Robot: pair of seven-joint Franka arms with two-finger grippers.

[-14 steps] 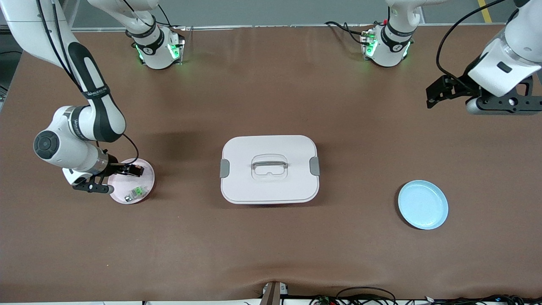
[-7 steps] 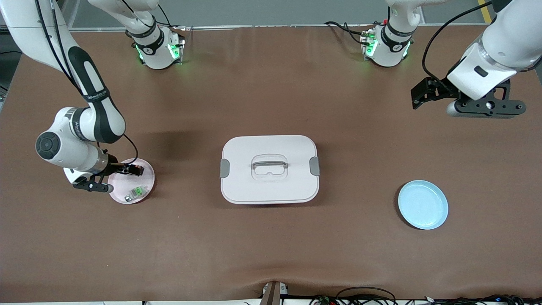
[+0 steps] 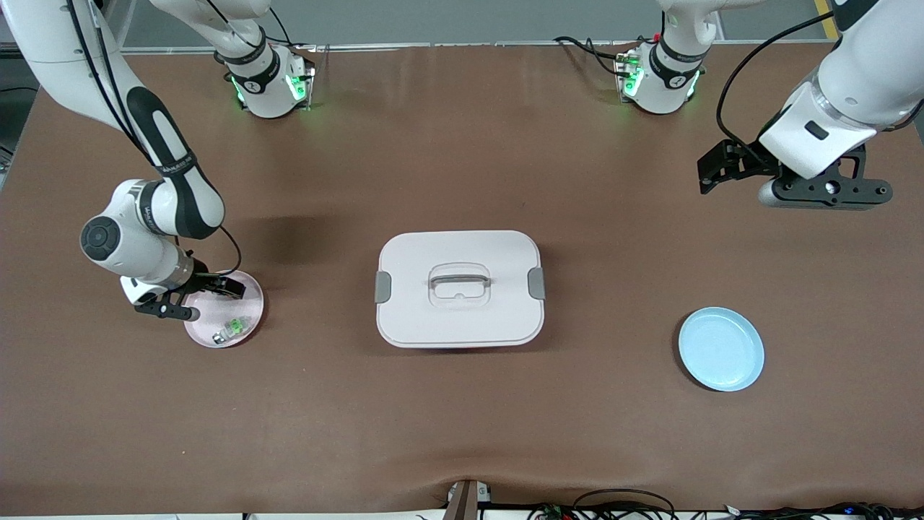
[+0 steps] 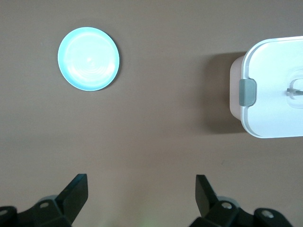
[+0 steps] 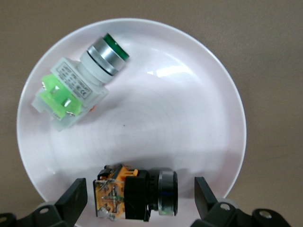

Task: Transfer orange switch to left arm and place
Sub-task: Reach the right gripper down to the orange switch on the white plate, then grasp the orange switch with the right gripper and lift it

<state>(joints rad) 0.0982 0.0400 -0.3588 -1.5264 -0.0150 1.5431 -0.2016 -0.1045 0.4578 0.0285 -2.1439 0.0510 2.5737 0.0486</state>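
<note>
Down low: right gripper (image 5: 137, 194) spread wide around the orange switch (image 5: 137, 195) on the pink plate (image 3: 245, 328), beside a green switch (image 5: 78, 87). Left gripper (image 4: 139, 194) wide too, over bare table near the box (image 3: 459, 287) and blue plate (image 3: 720, 349).

A pink plate (image 3: 249, 319) holds a green-and-white switch (image 3: 232, 328) (lying on its side); a blue plate (image 3: 721, 349) sits well apart from it.

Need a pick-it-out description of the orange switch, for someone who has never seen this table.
Start at the white lidded box mid-table, then go toward the right arm's end to the pink plate. Two small parts lie on it; the orange switch sits between the right end effector's open fingers. It is black with an orange back end, unlike the green-and-white pushbutton beside it.
</note>
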